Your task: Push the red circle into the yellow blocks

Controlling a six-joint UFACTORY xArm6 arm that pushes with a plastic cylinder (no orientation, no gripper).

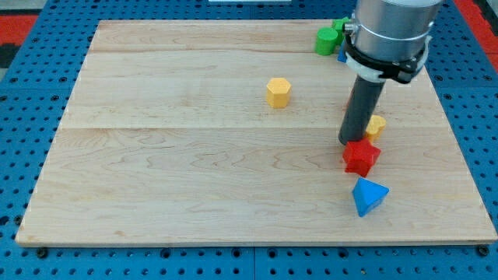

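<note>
My tip carries nothing; it rests on the wooden board, touching the upper-left edge of the red star, with a small yellow block just beside the rod on the view's right. The yellow hexagon sits well apart toward the view's upper left. I cannot see the red circle; the arm may hide it. I should find it first, then push steadily through its centre toward the yellow blocks.
</note>
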